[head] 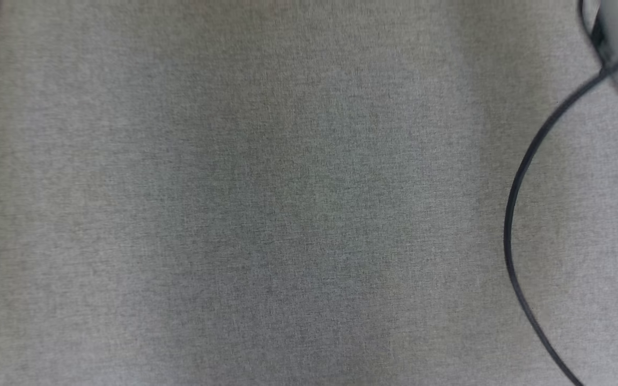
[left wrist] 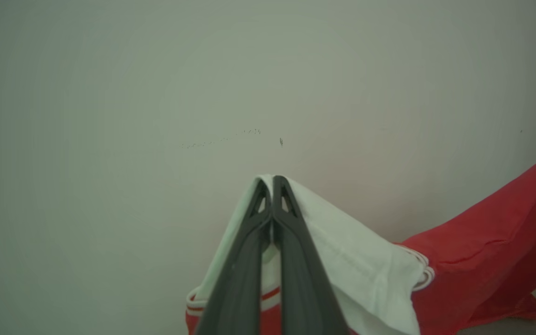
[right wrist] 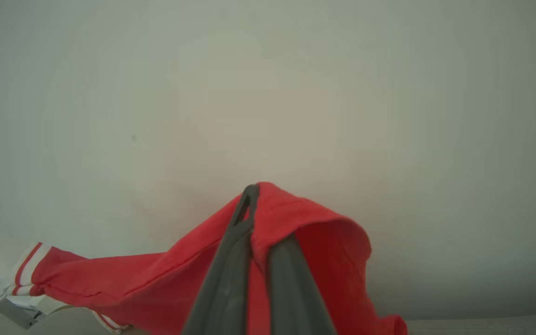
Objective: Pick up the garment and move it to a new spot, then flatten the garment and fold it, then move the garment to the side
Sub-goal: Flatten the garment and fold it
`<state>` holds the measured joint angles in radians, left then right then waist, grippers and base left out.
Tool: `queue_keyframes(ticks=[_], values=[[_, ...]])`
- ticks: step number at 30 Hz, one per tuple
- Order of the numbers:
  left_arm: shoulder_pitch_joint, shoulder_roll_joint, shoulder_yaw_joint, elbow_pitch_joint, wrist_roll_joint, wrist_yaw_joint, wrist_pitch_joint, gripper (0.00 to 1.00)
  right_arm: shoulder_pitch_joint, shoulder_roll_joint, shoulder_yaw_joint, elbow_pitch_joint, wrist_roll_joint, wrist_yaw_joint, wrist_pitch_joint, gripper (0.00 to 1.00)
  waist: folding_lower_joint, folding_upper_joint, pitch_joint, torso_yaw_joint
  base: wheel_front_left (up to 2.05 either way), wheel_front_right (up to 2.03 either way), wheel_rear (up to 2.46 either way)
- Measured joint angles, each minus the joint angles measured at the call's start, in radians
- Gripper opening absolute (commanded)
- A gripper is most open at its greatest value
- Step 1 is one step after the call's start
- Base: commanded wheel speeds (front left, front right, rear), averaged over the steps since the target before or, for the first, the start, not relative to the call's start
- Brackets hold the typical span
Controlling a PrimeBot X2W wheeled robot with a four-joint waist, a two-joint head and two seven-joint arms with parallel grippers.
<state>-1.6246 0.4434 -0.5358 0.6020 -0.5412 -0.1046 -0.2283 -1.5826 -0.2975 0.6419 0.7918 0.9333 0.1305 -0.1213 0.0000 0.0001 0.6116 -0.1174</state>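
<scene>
In the left wrist view, the left end effector (left wrist: 272, 179) is pressed together on a white fold of the red and white garment (left wrist: 365, 270). The fold drapes over both fingers, and the red cloth stretches away to the right, clear of the pale wall (left wrist: 156, 93) beyond. The right end effector (right wrist: 255, 191) is clamped on a red hem, with one finger under the cloth. In the head view, a black cable (head: 513, 214) curves over a grey woven surface (head: 266, 203).

Red-and-white garment (left wrist: 482, 260) hangs stretched between both tools, lifted.
</scene>
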Motion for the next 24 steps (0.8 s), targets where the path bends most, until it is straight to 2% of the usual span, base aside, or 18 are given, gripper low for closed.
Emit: queue_keyframes(ticks=[2, 3, 11, 16, 18, 22, 24], values=[[0.079, 0.017, 0.017, -0.062, -0.032, 0.012, -0.004, 0.0, 0.06, -0.023, 0.02, -0.055, 0.028, 0.0, -0.017, 0.0, 0.0, 0.0, -0.015, 0.002, 0.0, 0.0, 0.0], [0.17, 0.034, 0.03, -0.136, -0.047, 0.038, -0.011, 0.0, 0.132, -0.049, 0.041, -0.104, 0.057, 0.0, -0.033, 0.0, -0.0001, -0.0001, -0.033, 0.003, 0.0, 0.0, 0.0], [0.585, 0.103, 0.09, -0.486, -0.125, 0.188, -0.012, 0.0, 0.424, -0.132, 0.086, -0.289, 0.145, 0.0, -0.083, 0.0, -0.0003, -0.0001, -0.114, 0.004, 0.0, 0.0, 0.0], [0.841, 0.124, 0.127, -0.667, -0.151, 0.287, -0.022, 0.0, 0.602, -0.173, 0.091, -0.365, 0.175, 0.0, -0.108, 0.0, -0.0003, -0.0002, -0.165, 0.003, 0.0, 0.0, 0.0], [0.94, 0.119, 0.139, -0.711, -0.156, 0.318, -0.026, 0.0, 0.669, -0.183, 0.089, -0.397, 0.188, 0.0, -0.115, 0.0, -0.0003, -0.0002, -0.185, 0.003, 0.0, 0.0, 0.0], [1.107, 0.084, 0.18, -0.768, -0.171, 0.349, -0.03, 0.0, 0.796, -0.211, 0.098, -0.465, 0.194, 0.0, -0.126, 0.0, -0.0003, -0.0001, -0.228, 0.003, 0.0, 0.0, 0.0], [1.183, 0.043, 0.208, -0.803, -0.171, 0.36, -0.032, 0.0, 0.853, -0.226, 0.115, -0.509, 0.194, 0.0, -0.127, 0.0, -0.0004, -0.0002, -0.25, 0.003, 0.0, 0.0, 0.0]])
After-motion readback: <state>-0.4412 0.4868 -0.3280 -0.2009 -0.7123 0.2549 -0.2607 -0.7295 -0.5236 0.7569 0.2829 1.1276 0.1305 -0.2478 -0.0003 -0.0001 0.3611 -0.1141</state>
